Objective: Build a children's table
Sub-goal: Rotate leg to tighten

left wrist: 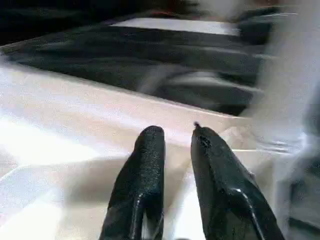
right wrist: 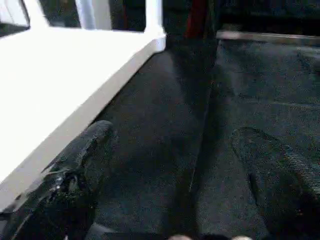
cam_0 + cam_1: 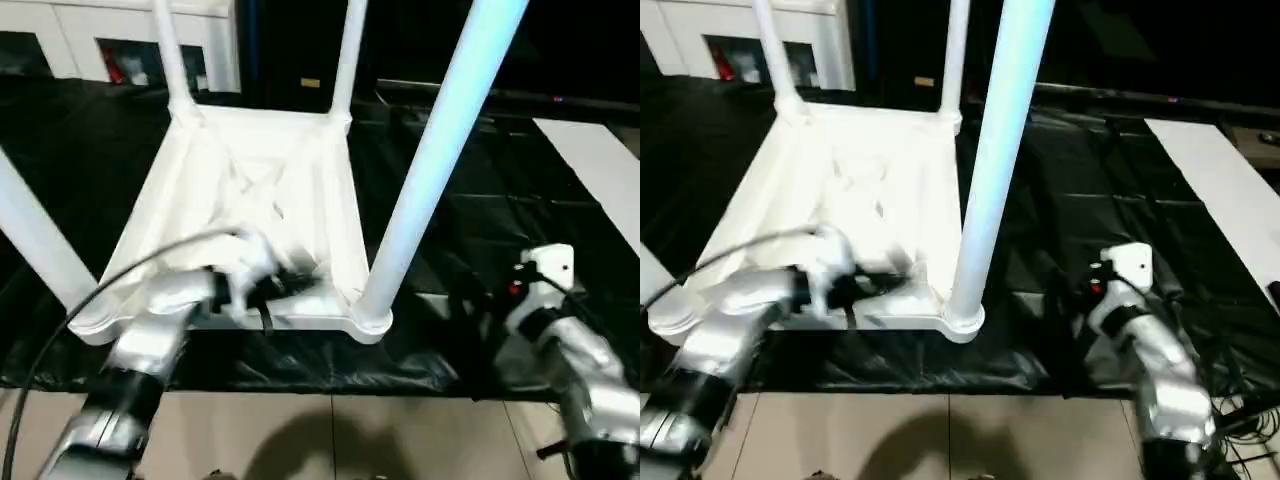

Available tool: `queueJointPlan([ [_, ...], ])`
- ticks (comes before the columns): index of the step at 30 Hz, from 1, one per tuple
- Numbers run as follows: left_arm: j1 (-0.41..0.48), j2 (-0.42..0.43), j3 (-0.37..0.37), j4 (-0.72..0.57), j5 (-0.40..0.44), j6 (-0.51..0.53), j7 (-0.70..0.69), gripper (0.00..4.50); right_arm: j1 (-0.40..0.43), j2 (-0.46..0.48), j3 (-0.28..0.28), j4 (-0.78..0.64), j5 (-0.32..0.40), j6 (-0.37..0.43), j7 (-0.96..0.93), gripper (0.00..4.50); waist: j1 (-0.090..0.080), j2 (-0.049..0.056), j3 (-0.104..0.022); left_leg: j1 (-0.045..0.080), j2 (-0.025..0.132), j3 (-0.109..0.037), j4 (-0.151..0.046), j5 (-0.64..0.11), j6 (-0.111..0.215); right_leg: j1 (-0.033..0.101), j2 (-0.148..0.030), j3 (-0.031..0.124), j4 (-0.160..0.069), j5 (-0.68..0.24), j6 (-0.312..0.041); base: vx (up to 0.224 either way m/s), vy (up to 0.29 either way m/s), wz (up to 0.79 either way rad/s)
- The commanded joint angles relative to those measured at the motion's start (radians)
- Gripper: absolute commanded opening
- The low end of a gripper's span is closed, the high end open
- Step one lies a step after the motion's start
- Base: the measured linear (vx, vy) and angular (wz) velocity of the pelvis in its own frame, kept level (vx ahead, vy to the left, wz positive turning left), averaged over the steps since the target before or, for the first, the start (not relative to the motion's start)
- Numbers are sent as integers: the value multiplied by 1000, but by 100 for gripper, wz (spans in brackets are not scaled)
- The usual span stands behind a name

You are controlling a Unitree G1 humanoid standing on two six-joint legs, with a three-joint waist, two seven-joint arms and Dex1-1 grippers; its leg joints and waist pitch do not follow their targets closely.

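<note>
The children's table lies upside down on a black mat, its white tabletop [image 3: 250, 170] showing the ribbed underside. Four white legs stand in the corner sockets: near right [image 3: 430, 150], near left [image 3: 35, 235], far left [image 3: 168, 50], far right [image 3: 348, 50]. My left gripper [image 3: 295, 285] hovers low over the underside by the near edge, close to the near right leg. Its fingers [image 1: 150, 150] stand a little apart with nothing between them, so it is open. My right gripper [image 2: 172, 132] is wide open over the mat, just right of the tabletop's side wall [image 2: 75, 100], holding nothing.
The black mat [image 3: 480, 200] spreads under and to the right of the table. A white board [image 3: 600, 170] lies at the far right. A white cabinet [image 3: 60, 40] stands at the back left. Tiled floor [image 3: 350, 430] runs along the front. A cable [image 3: 100, 290] loops off my left forearm.
</note>
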Motion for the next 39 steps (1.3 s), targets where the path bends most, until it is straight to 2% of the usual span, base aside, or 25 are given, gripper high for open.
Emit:
queueJointPlan([
  [1,76,-82,97,-122,31,42,261,139,51,31,10,-91,-30,32,-75,450,-2,12,-50,0,7,13,-59,-220,23,50,-32,27,-60,-118,-189,0,0,0],
  [3,145,-134,135,-225,52,66,375,157,88,58,28,-146,-37,57,-113,450,-3,2,-49,2,7,14,-59,-248,27,48,-32,26,-70,-178,-174,0,0,0],
  [10,275,-197,145,-418,111,91,490,157,189,86,78,-216,-68,67,-135,450,-5,6,-45,-2,3,9,-64,-285,19,35,-23,28,-82,-240,-96,0,0,0],
  [13,308,-201,126,-479,118,122,523,157,206,91,91,-232,-86,74,-151,450,-13,10,-54,-27,-10,15,-41,0,77,29,-8,22,-59,104,-155,0,0,0],
  [14,323,-200,115,-506,140,141,543,157,209,96,91,-240,-87,80,-162,450,-18,2,-70,-37,-26,21,-15,225,150,18,6,12,-38,381,-210,0,0,0],
  [16,359,-211,118,-548,144,160,572,188,213,105,83,-250,-72,83,-170,450,-21,4,-93,-58,-53,25,19,416,261,-2,19,-5,-24,663,-273,0,0,0],
  [17,384,-222,131,-577,144,157,590,193,218,99,84,-258,-65,79,-159,450,-28,2,-90,-71,-56,28,19,312,297,-14,10,-12,-46,583,-293,-96,10,-1],
  [18,413,-234,152,-609,138,153,607,193,223,85,83,-263,-58,68,-135,450,-32,5,-92,-73,-53,23,18,211,300,-8,4,-13,-55,470,-289,-126,30,-3],
  [19,432,-237,156,-627,125,153,600,193,226,77,81,-262,-48,62,-116,450,-39,22,-60,-51,-17,22,-17,-258,225,-23,-1,-33,-112,-210,-221,-126,30,-3],
  [20,455,-235,157,-645,113,146,587,210,232,68,80,-263,-34,57,-90,450,-39,22,-60,-51,-17,22,-17,-258,225,-23,-1,-33,-112,-210,-221,-137,41,-4],
  [21,487,-234,159,-670,118,132,590,227,245,44,88,-268,-26,48,-48,450,-56,20,-42,-8,-9,10,-7,-543,101,-41,-3,-55,-146,-620,-75,-184,44,-16],
  [22,515,-236,166,-689,133,125,604,238,255,22,92,-275,-11,47,-7,450,-92,46,12,-10,29,-22,-94,-870,1,-5,48,-171,-146,-674,68,-184,44,-16],
  [23,535,-239,174,-700,146,123,618,238,263,9,94,-282,3,50,22,450,-29,70,5,-117,65,-8,-179,-961,-15,123,15,-120,131,-421,-13,-54,60,-17],
  [24,557,-242,182,-712,164,126,640,243,271,-5,95,-288,21,56,56,450,22,39,17,-138,67,26,-169,-961,-14,120,14,-112,142,-291,-38,0,0,0],
  [25,622,-258,205,-745,193,109,685,243,290,-36,89,-311,68,70,129,450,23,4,-13,-48,55,64,-109,-762,-7,84,-22,13,125,-568,27,0,0,0],
  [26,637,-261,209,-754,200,109,696,276,294,-42,88,-316,78,75,143,450,13,-65,-34,-5,29,29,7,-596,-33,35,-69,38,5,-798,89,-48,-145,-1],
  [27,665,-266,213,-774,209,113,712,276,299,-55,85,-326,98,86,169,450,25,-66,18,23,-9,25,163,-384,-9,-71,-146,58,-158,-1166,113,-2,-89,-24],
  [28,677,-272,212,-793,216,123,733,277,286,-68,83,-322,112,97,194,450,22,-40,4,-62,-26,-49,147,-106,46,30,-167,118,-129,-1119,61,-2,-89,-24],
  [29,686,-277,217,-812,226,127,752,277,272,-75,83,-321,127,112,212,450,32,-50,12,-26,-7,-48,79,-174,-1,22,-123,73,-107,-1003,18,-68,32,-6],
  [30,700,-282,224,-830,228,132,761,283,267,-79,85,-328,139,121,225,450,28,-37,10,-7,-4,-50,46,-256,-17,18,-95,55,-83,-873,-15,-94,5,24],
  [31,703,-284,228,-837,231,137,767,301,262,-80,86,-329,145,127,231,450,21,-13,-6,18,16,-48,-18,-395,-7,27,-37,32,-46,-489,-90,-94,5,24],
  [33,677,-272,236,-834,217,160,764,324,243,-87,112,-335,145,136,247,450,14,-10,-11,3,27,-51,-52,-346,7,62,-36,22,-42,-260,-125,-69,30,9],
  [35,606,-249,245,-792,216,158,771,331,220,-83,135,-332,147,144,256,450,9,-7,-9,14,20,-48,-62,-450,-16,55,-42,21,-66,-364,-103,-54,54,-5],
  [37,555,-232,249,-752,210,164,771,365,210,-74,146,-329,146,147,253,450,6,-6,-4,10,16,-49,-65,-481,-38,50,-52,26,-81,-425,-81,0,0,0],
  [39,482,-198,258,-683,211,172,768,368,198,-62,178,-322,132,146,252,450,3,-6,-11,14,10,-50,-65,-489,-47,51,-55,27,-87,-434,-66,0,0,0],
])
